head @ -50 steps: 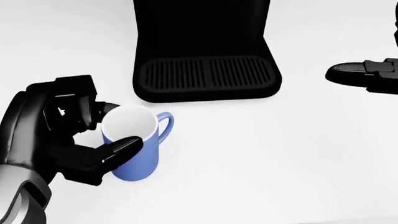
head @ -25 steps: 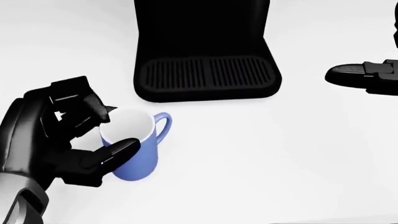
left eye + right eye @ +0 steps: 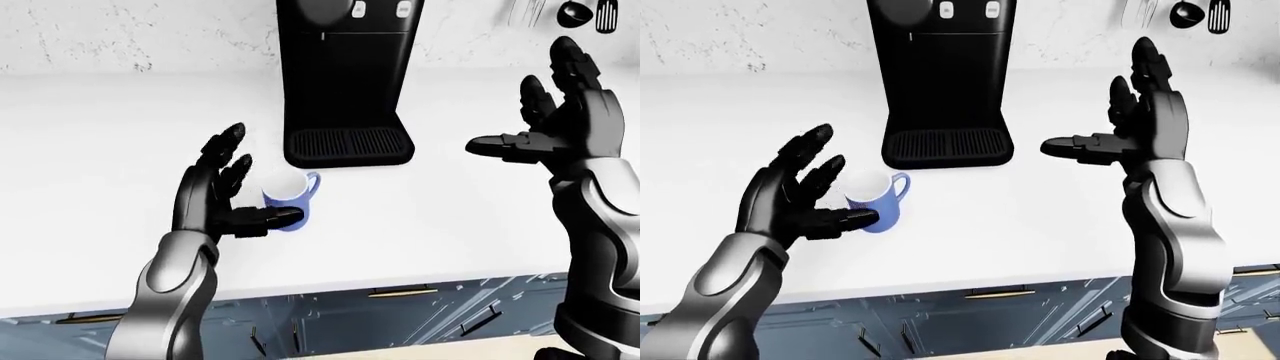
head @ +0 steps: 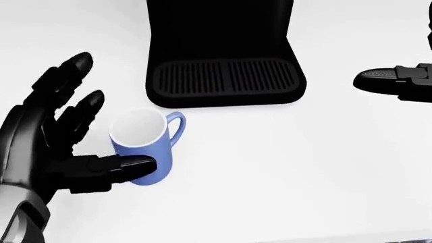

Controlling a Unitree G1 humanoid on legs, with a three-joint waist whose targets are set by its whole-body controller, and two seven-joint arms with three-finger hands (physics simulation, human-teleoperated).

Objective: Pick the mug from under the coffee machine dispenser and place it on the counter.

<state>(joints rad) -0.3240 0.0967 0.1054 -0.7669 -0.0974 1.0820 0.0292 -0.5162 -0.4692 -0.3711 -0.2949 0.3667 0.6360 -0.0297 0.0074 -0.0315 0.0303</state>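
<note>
On the counter [image 4: 283, 167] left of the coffee machine [image 4: 223, 50]: mug [image 4: 143, 147] upright, left hand [image 4: 57, 136] released, fingers spread; right hand [image 3: 1135, 124] open, well apart

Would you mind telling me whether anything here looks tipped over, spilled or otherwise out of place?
Nothing stands out. The blue mug stands upright on the white counter, just clear of the coffee machine; no spill shows. The left hand is open beside it.

Glossy black three-fingered left hand [image 3: 215, 199]; forearms apparently silver-grey.
</note>
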